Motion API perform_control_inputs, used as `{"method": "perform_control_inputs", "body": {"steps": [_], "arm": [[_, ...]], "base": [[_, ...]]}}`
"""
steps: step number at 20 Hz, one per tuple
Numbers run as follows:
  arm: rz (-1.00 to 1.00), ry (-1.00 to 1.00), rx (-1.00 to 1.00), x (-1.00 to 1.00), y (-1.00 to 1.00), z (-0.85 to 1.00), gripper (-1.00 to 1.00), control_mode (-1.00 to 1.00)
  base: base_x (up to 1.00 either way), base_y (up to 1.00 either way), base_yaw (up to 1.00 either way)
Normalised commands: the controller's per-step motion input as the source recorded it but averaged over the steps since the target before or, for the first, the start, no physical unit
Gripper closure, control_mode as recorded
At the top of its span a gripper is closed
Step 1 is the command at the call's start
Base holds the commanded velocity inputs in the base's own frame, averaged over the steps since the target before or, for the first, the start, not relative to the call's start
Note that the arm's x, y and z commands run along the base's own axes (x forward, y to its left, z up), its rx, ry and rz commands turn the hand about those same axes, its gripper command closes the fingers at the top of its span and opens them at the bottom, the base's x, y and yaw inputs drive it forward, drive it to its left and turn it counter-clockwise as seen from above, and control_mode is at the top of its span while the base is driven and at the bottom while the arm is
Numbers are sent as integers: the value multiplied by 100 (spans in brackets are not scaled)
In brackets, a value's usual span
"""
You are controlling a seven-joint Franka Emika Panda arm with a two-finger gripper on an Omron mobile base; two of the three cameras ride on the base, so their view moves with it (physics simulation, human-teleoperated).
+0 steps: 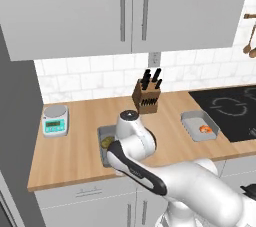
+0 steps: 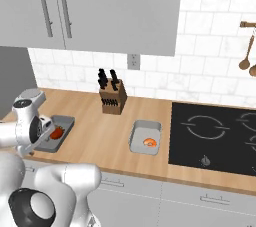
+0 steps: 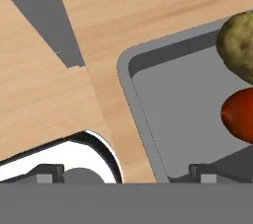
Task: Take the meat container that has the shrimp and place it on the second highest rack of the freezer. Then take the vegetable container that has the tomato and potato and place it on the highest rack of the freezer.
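1. The white robot arm with dark joints bends low over the wooden counter, with its two-finger gripper down at the darker grey rectangular vegetable tray.
2. In the hand view the two dark fingertips straddle the tray's near rim, one outside it and one inside; they stand apart, but whether they are pressing on the rim cannot be told.
3. Inside that tray lie an oval yellowish-brown potato and a round glossy red tomato, just beside each other.
4. This tray sits on the left part of the counter, near its front edge.
5. The pale grey-white shallow meat tray sits well apart to the right, just left of the black glass cooktop, holding a small orange-pink curled shrimp.
6. A wooden knife block with black handles stands at the far side, near the white tiled wall.
7. A small teal-and-white kitchen scale rests at the far left.
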Motion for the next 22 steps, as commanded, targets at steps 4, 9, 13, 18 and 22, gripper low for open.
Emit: {"method": "perform_control_inputs", "body": {"steps": [4, 9, 13, 18, 22], "arm": [[9, 0, -3, 24, 14, -20, -100, -100], [1, 0, -1, 23, 20, -6, -100, -100], [0, 0, -1, 11, 11, -11, -100, -100], [0, 0, 0, 1, 0, -16, -100, -100], [0, 0, 0, 0, 0, -17, 100, -100]], "base": [[0, 0, 0], [0, 0, 0], [0, 0, 0], [0, 0, 0], [0, 0, 0]]}}
